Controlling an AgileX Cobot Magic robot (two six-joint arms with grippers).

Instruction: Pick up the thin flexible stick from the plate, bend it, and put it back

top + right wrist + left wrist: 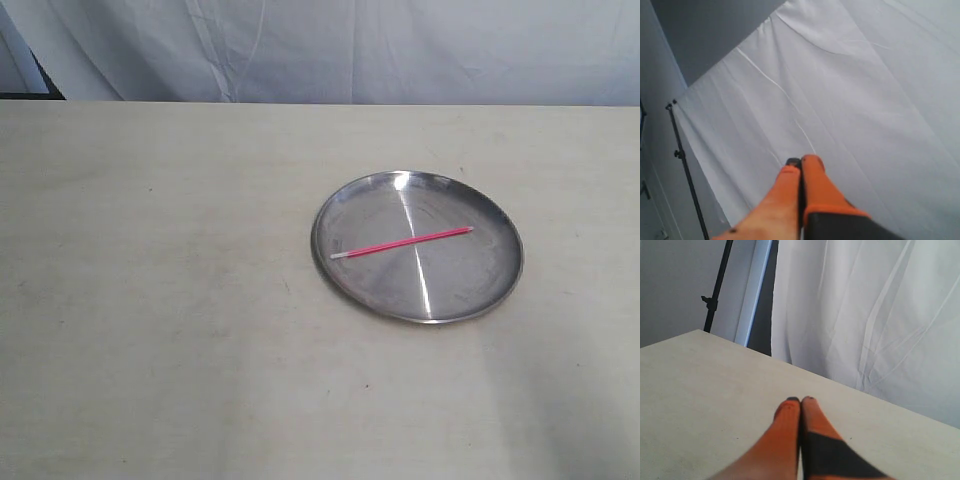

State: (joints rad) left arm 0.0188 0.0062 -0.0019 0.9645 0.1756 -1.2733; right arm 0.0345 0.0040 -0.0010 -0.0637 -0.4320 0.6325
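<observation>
A thin pink-red stick [402, 243] with a whitish left tip lies straight across the shiny silver plate [340, 205], right of the table's middle in the exterior view. Neither arm shows in that view. In the left wrist view my left gripper [800, 400] has its orange fingers pressed together with nothing between them, over bare table. In the right wrist view my right gripper [801, 161] is also shut and empty, pointing at the white backdrop cloth. Neither wrist view shows the stick or the plate.
The pale wooden table [150, 300] runs wide around the plate. A white cloth [350, 50] hangs behind its far edge. A black stand pole [716, 290] rises beyond the table's corner.
</observation>
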